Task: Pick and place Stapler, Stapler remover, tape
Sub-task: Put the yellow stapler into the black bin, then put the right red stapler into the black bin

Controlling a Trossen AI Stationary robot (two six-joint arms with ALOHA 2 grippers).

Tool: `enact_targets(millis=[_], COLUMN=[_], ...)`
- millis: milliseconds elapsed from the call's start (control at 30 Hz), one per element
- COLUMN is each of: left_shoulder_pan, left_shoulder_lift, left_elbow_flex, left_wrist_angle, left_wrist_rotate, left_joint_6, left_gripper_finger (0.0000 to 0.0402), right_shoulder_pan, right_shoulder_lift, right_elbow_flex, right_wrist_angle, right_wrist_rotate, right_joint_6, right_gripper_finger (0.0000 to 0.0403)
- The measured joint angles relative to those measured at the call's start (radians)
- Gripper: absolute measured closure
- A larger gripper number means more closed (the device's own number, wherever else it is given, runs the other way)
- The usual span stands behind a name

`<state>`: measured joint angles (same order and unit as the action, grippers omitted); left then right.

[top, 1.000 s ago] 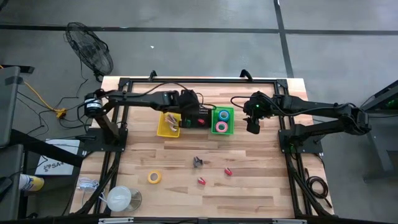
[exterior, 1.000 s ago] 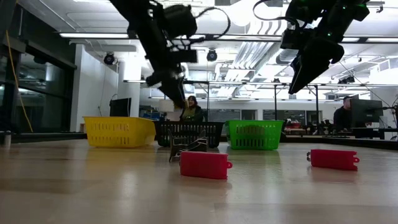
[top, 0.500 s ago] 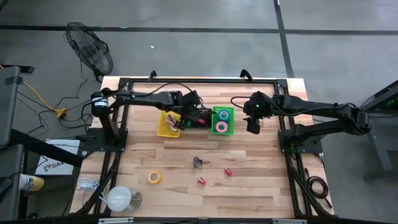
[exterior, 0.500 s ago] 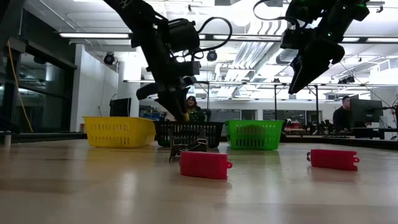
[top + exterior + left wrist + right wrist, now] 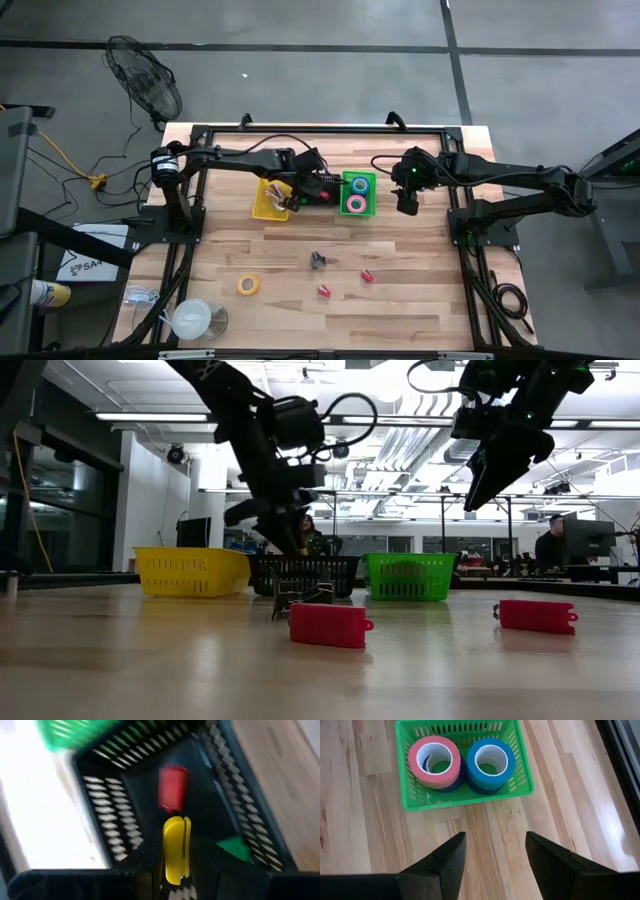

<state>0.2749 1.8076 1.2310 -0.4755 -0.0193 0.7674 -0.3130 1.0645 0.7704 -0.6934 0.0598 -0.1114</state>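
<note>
Currently left gripper (image 5: pixel 174 870) clamps a yellow stapler (image 5: pixel 175 849) over the black bin (image 5: pixel 107 815) — red stapler (image 5: pixel 171 788) inside. Right gripper (image 5: pixel 495 851) spread, empty, near green bin (image 5: pixel 465 797).

1. A green basket (image 5: pixel 522 784) sits on the wooden bench (image 5: pixel 365 830), holding a pink tape roll (image 5: pixel 435 761) stacked on a darker roll beside a blue tape roll (image 5: pixel 491 763).
2. The right gripper (image 5: pixel 495 851) hangs above bare bench, fingers (image 5: pixel 445 857) spread apart.

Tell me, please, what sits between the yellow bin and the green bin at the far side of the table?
A black bin stands between the yellow bin and the green bin, clearest in the low view. The left gripper hangs over it.
</note>
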Motion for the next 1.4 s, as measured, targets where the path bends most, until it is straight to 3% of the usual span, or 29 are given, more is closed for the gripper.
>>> enact_targets(millis=[300,700,1000,1167,1400], left_shoulder_pan=[0.0,0.0,0.0,-0.003,-0.016], left_shoulder_lift=[0.003,0.003,-0.016,-0.06,-0.127], left_elbow_flex=[0.001,0.001,0.001,0.001,0.001], left_wrist_angle=[0.027,0.028,0.005,-0.037,-0.067], left_wrist_rotate=[0.006,0.005,-0.044,-0.077,-0.144], left_joint_6=[-0.013,-0.039,-0.038,-0.024,0.024], left_gripper_finger=[0.0319,0.0206,0.0197,0.0197,0.0197], right_shoulder_pan=[0.0,0.0,0.009,0.092,0.337], right_shoulder_lift=[0.0,0.0,0.0,0.0,0.0], right_elbow_flex=[0.0,0.0,0.0,0.0,-0.054], right_wrist_angle=[0.003,0.003,-0.046,-0.117,-0.094], right_wrist_rotate=[0.0,0.0,-0.017,-0.005,0.118], right_joint_6=[0.0,0.017,0.193,0.338,0.659], right_gripper_finger=[0.0205,0.0206,0.0205,0.0205,0.0206])
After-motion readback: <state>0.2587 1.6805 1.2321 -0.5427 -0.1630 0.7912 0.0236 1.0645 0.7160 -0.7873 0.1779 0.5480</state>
